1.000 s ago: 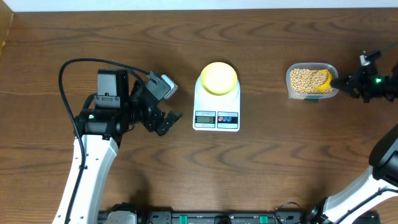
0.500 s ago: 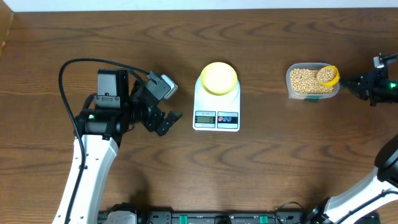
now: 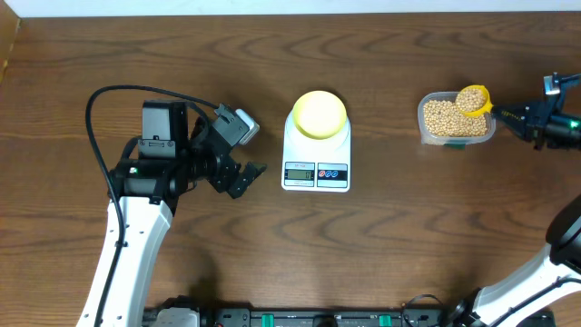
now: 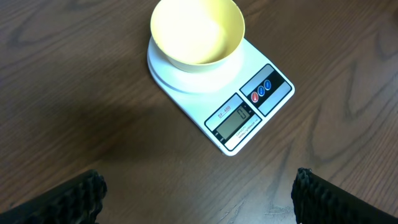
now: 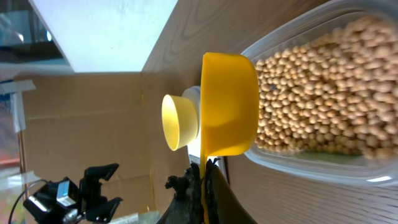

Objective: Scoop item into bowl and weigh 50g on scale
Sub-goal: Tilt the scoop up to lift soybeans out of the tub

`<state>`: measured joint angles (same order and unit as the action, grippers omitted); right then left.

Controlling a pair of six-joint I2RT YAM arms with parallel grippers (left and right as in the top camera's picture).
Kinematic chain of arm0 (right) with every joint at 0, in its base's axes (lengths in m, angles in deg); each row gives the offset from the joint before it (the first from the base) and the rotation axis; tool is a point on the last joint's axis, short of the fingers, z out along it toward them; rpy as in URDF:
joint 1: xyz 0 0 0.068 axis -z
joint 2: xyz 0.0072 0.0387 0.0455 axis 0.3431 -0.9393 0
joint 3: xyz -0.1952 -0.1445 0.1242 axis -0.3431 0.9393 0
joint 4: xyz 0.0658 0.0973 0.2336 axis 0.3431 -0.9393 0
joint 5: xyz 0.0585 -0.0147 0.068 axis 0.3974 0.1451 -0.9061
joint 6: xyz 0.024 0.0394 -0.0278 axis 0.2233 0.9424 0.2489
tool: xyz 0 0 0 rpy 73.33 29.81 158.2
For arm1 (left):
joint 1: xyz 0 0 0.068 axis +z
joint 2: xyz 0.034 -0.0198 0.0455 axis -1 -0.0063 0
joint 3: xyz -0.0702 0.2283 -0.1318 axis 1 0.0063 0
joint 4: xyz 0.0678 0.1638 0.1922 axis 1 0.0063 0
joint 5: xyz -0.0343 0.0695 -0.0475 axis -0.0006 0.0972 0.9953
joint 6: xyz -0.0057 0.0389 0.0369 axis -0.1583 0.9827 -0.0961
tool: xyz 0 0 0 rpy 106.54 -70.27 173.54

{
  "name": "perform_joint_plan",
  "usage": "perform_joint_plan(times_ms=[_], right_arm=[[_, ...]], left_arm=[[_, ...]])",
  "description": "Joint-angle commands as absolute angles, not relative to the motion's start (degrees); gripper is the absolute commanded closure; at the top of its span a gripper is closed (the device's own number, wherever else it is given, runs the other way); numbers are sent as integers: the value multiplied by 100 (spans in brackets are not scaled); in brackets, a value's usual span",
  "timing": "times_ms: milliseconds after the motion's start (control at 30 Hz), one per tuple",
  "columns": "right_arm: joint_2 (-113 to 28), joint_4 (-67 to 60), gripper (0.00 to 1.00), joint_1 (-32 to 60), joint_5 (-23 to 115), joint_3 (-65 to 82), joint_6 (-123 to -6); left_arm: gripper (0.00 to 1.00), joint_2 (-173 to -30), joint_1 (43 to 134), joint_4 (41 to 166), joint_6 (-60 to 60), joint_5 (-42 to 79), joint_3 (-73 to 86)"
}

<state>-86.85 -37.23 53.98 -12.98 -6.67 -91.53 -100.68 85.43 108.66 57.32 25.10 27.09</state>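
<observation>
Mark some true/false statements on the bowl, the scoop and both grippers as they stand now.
1. The bowl sits on the scale and is empty. True.
2. The scoop is empty. False: it carries beans, above the container.
3. The left gripper clamps the scale. False: it is open and apart from the scale, touching nothing.
4. The right gripper is shut on the scoop's handle. True.
</observation>
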Motion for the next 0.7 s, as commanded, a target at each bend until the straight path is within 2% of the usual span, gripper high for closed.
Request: perform_joint_plan(times_ms=[0,433,667], right_arm=[[-8748,-3740,99,5102,-1682,-640,-9317],[-8748,-3727,99,4021,-1927,-640,-9197],[-8748,-3235,99,3358,-2023,-640,-8550]], left_arm=[[2,-10081,8571,10873,5726,2462,2768],[2,-10081,8571,10873,5724,2462,2768],[2,-10081,8571,10875,5724,2462,2768]])
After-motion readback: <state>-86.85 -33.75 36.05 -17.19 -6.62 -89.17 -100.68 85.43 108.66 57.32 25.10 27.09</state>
